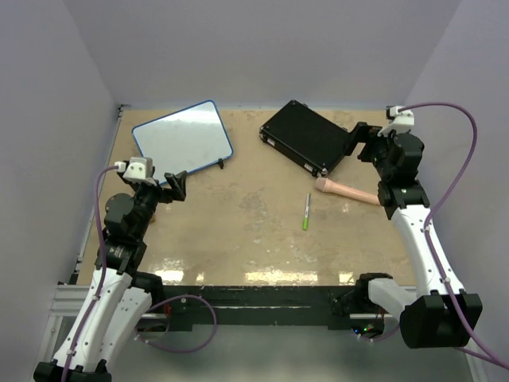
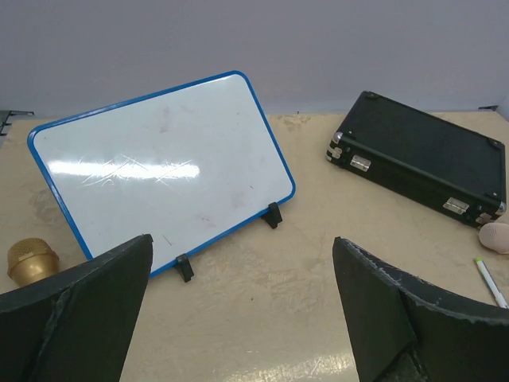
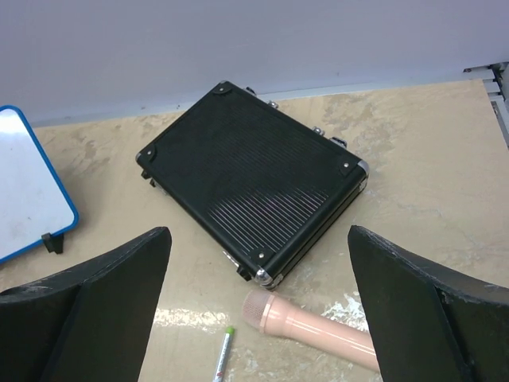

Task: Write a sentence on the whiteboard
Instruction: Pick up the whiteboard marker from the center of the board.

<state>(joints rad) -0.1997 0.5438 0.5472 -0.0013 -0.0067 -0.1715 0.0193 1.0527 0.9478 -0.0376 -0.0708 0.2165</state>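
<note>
Standing propped on small black feet at the far left of the desk [image 1: 238, 239], the whiteboard [image 1: 183, 142] is facing the left fingers [image 2: 79, 310], which are hanging released just in front of it; its white face is showing no writing yet. The green-tipped marker [image 1: 306, 212] is lying flat right of centre, its long axis running roughly near-to-far. The right fingers [image 3: 421, 318], likewise spread wide and gripping nothing, are hovering beside the black case [image 1: 306, 137], nearer the marker, so that arm is probably better placed for fetching it.
</note>
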